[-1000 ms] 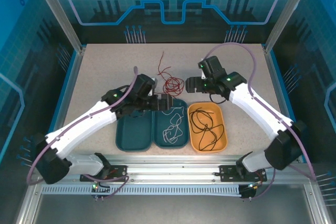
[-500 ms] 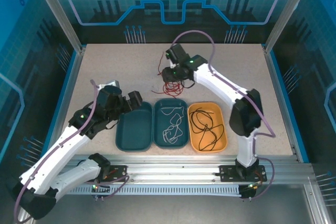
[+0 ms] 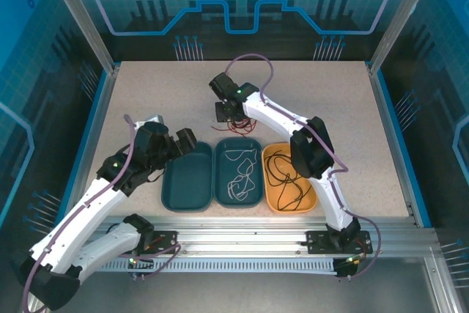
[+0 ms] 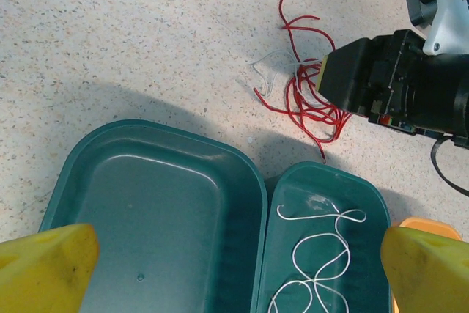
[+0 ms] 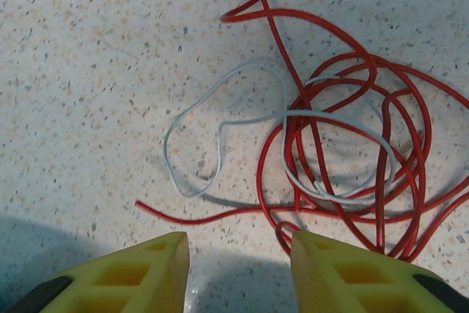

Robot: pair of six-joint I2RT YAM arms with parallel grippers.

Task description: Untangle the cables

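Cables [image 5: 302, 104] beneath right gripper [image 5: 238, 258], jaws apart, pointing down.

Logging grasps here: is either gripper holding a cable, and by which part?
Nothing is held. The left gripper and right gripper are open; the red cable lies free.

Both your grippers open, arms apart.
Your right arm stretches far forward and across to the left, its right gripper [image 3: 228, 113] pointing down with fingers parted; your left arm sits bent on its own side, left gripper [image 3: 183, 141] spread wide.
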